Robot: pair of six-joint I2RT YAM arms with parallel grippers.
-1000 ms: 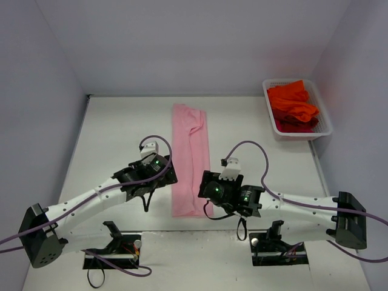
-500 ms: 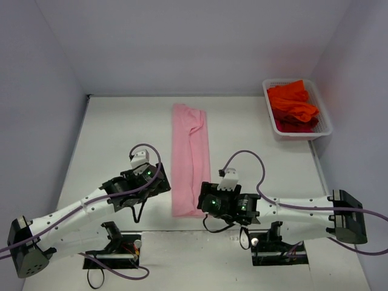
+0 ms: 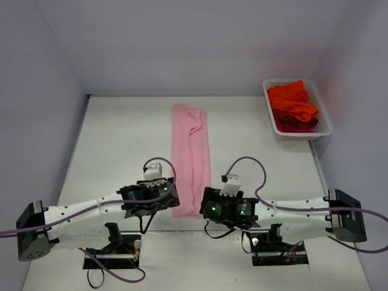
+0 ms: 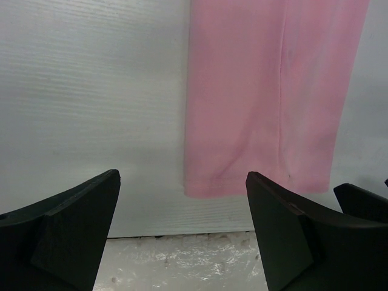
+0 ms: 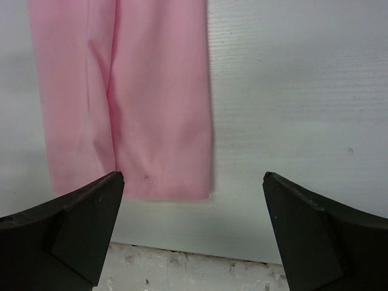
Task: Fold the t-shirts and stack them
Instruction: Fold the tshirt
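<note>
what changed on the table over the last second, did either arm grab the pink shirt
Both arms drew back toward the near table edge. The left gripper and right gripper now sit open, low by the near hem corners of the pink t-shirt. Nothing was taken hold of or let go. The pink t-shirt, the orange-red t-shirts and their basket stayed put.

1 white mesh basket (image 3: 301, 135) sits on the white table (image 3: 121, 139) (its far right corner)
</note>
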